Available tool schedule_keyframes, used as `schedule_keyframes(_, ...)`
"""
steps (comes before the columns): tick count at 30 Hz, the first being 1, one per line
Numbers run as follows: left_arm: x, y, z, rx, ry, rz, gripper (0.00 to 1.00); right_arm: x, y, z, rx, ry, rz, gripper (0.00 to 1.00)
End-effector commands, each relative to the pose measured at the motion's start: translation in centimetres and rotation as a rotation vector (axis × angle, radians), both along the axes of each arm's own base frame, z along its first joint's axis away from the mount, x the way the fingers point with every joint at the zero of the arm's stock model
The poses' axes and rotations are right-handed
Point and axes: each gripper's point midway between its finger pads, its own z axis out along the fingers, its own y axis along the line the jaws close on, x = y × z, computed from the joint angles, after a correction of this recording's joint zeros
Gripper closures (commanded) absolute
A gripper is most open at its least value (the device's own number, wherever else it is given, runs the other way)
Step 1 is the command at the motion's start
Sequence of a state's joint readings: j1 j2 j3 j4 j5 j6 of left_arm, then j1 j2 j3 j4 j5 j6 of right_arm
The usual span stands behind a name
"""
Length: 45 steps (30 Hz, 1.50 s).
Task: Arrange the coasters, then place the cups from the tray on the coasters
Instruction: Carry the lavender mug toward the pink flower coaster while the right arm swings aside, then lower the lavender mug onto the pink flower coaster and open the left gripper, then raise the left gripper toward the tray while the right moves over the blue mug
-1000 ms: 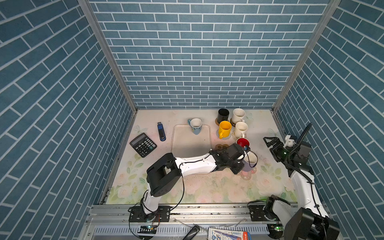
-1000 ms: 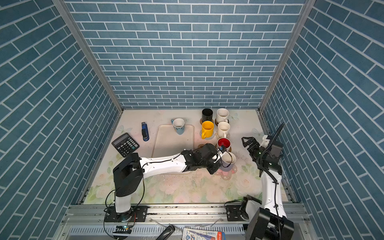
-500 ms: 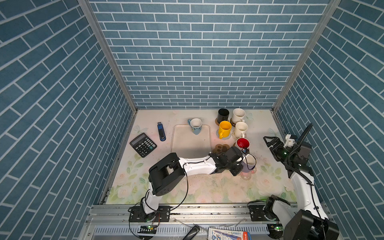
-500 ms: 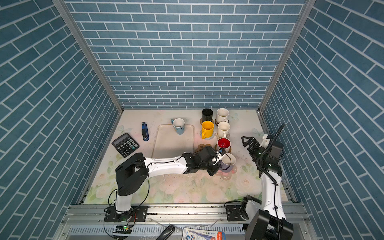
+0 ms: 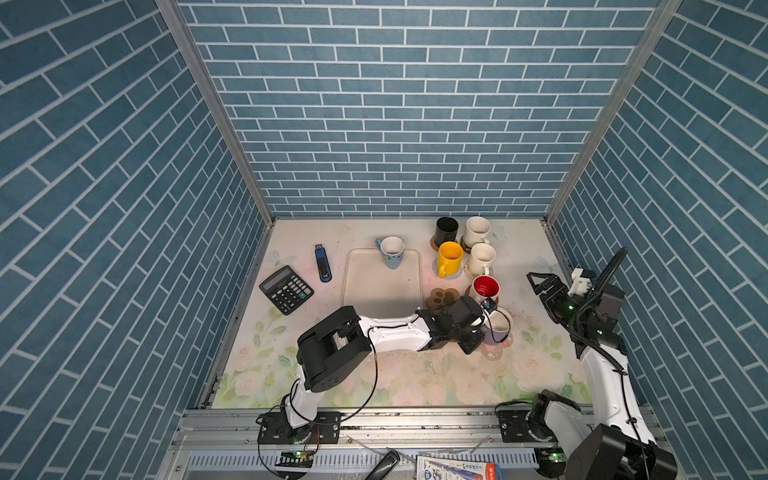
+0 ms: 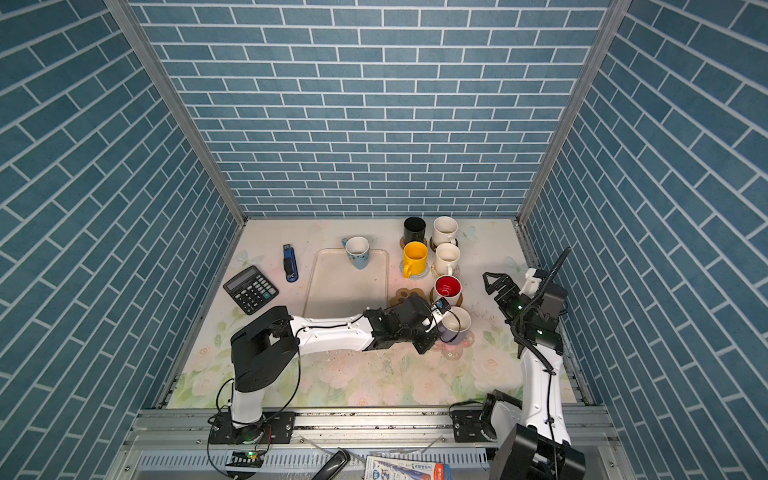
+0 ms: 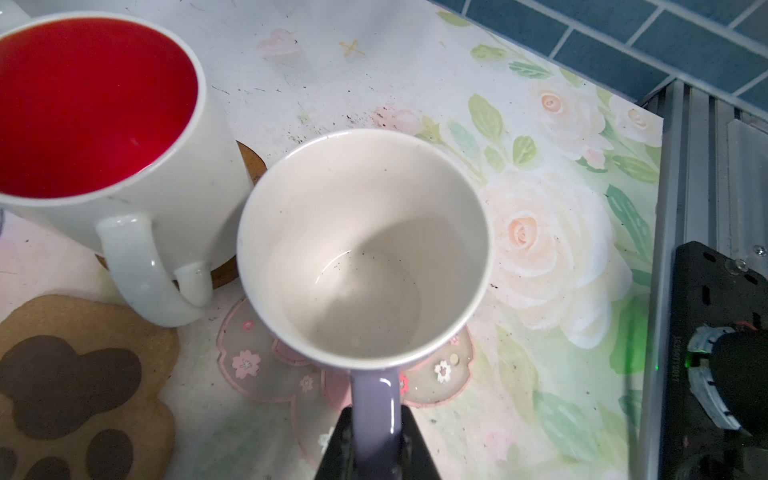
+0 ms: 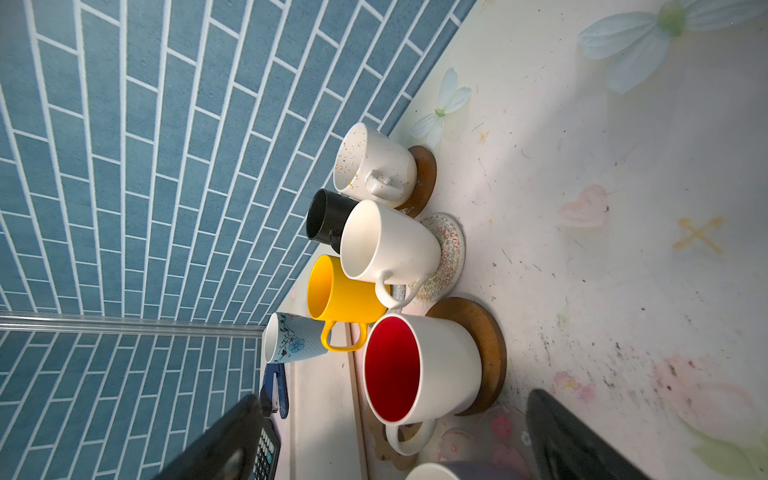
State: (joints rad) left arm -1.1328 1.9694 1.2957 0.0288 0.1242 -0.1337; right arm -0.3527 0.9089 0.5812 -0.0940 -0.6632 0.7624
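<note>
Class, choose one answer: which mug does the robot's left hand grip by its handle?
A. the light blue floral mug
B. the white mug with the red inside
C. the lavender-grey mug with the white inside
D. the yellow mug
C: in the left wrist view the left hand is closed on the handle of the lavender-grey mug, which is over the pink flower-shaped coaster.

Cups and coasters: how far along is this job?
Done: five cups, black, yellow, red-inside and two white, stand on coasters. In hand: the left gripper holds the lavender cup by its handle over the pink flower coaster. Left: the light blue cup on the tray, and the bare paw coaster.
</note>
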Motion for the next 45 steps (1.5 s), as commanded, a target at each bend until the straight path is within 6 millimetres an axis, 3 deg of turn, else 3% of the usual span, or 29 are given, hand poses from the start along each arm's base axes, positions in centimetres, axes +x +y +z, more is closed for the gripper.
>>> schedule_keyframes(1, 0.3, 0.1, 1.2, -0.016, -0.042, 0.008, 0.85, -0.3, 0.2, -0.1, 0.001, -0.017, 0.011, 0.01)
schedule_keyframes(8, 0.5, 0.7, 1.5, 0.008, -0.062, 0.020, 0.63, -0.4, 0.1, -0.2, -0.009, -0.013, 0.007, 0.01)
schedule_keyframes(14, 1.0, 1.3, 2.7, 0.011, -0.091, 0.049, 0.34, -0.5, 0.4, 0.2, -0.034, -0.039, 0.033, 0.01)
schedule_keyframes(18, 1.4, 2.0, 4.4, 0.006, -0.128, 0.077, 0.20, -0.6, 1.3, 0.4, -0.051, -0.049, 0.076, 0.01)
schedule_keyframes(24, 2.1, 4.3, 7.8, 0.013, -0.202, 0.144, 0.11, -1.6, 3.0, 1.3, -0.161, -0.042, 0.120, 0.01)
schedule_keyframes(32, 3.5, 10.5, 14.6, -0.023, -0.295, 0.382, 0.02, -2.7, 7.5, 3.8, -0.287, -0.047, 0.278, 0.01)
schedule_keyframes(37, 4.8, 16.2, 18.0, -0.063, -0.295, 0.580, 0.01, -2.5, 10.5, 5.7, -0.321, -0.065, 0.375, 0.04)
schedule_keyframes(41, 6.4, 21.5, 18.6, -0.120, -0.214, 0.748, 0.01, -1.6, 14.3, 6.2, -0.372, -0.071, 0.476, 0.08)
schedule_keyframes(45, 7.7, 26.5, 17.9, -0.197, -0.129, 0.883, 0.01, -0.3, 19.0, 6.2, -0.442, -0.070, 0.585, 0.08)
